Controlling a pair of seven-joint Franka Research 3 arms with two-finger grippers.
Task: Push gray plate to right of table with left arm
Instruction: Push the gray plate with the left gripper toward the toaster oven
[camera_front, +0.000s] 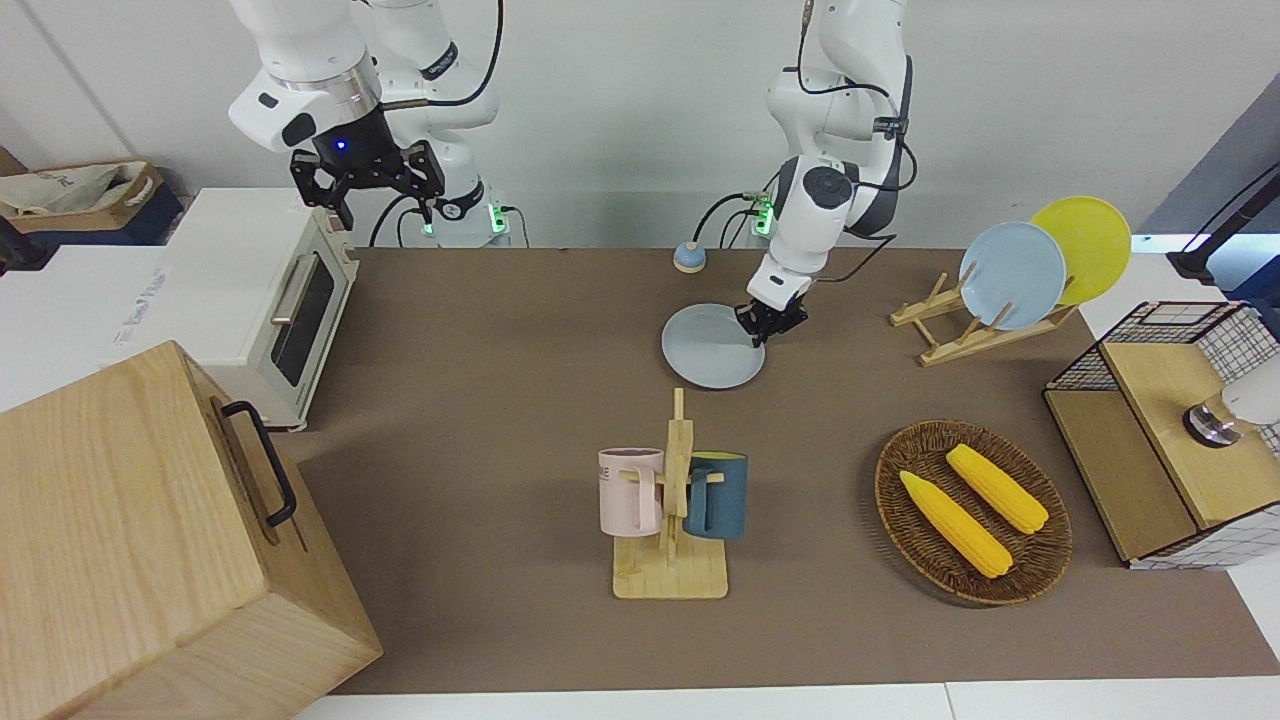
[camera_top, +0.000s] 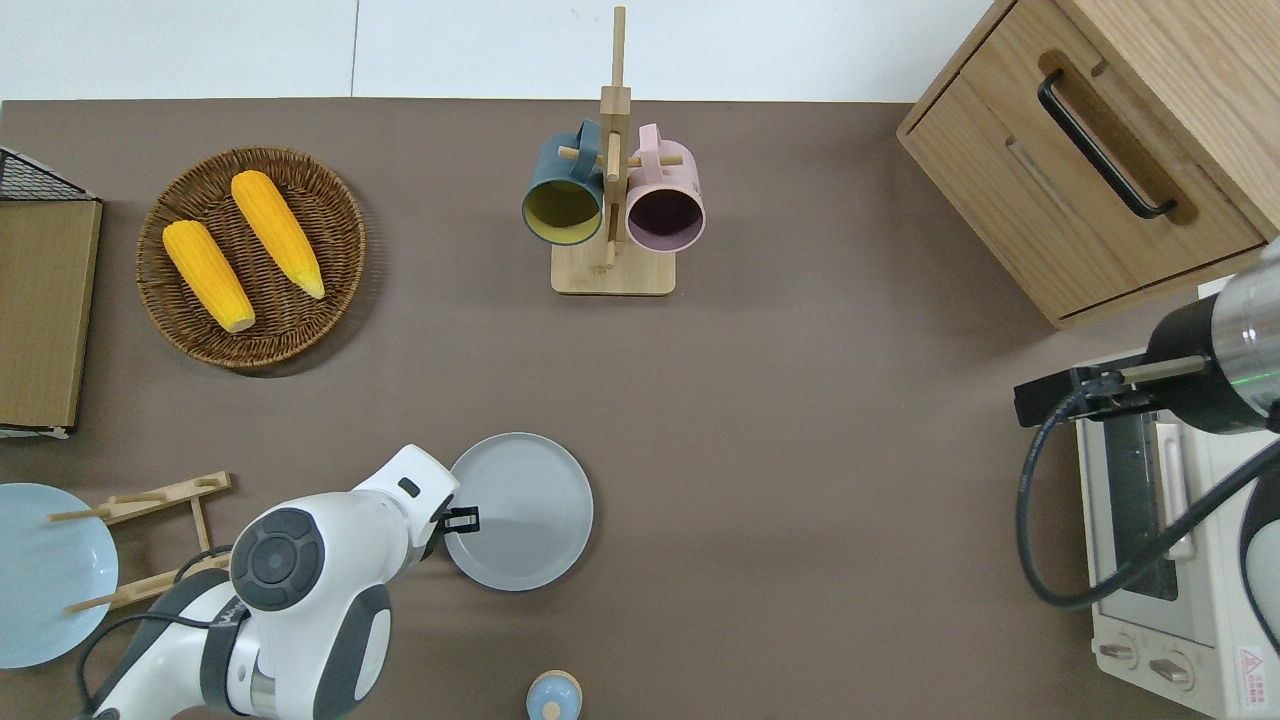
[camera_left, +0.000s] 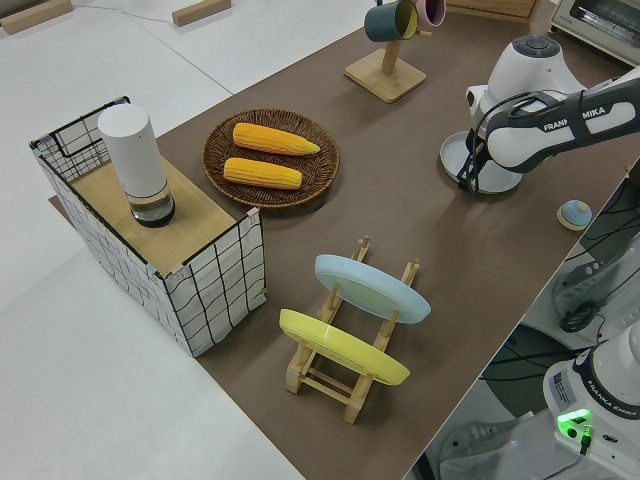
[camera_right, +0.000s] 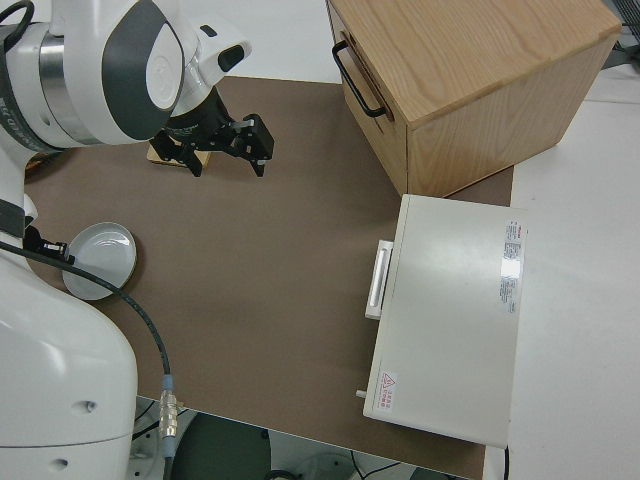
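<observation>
The gray plate lies flat on the table, nearer to the robots than the mug rack and a little toward the left arm's end; a small blue bell sits nearer to the robots than the plate; the left gripper is low at the plate's rim on the side toward the left arm's end, its tips at or touching the edge; its fingers are closed, and it holds the plate by its rim. The right gripper is parked, fingers spread wide and empty. The table wears a plain brown mat with white edges around it; toward the left arm's end stand a wooden dish rack with a sky-blue and a yellow plate, a wicker basket with two corn cobs, and a wire-sided shelf; toward the right arm's end, a white toaster oven and a wooden drawer box.
</observation>
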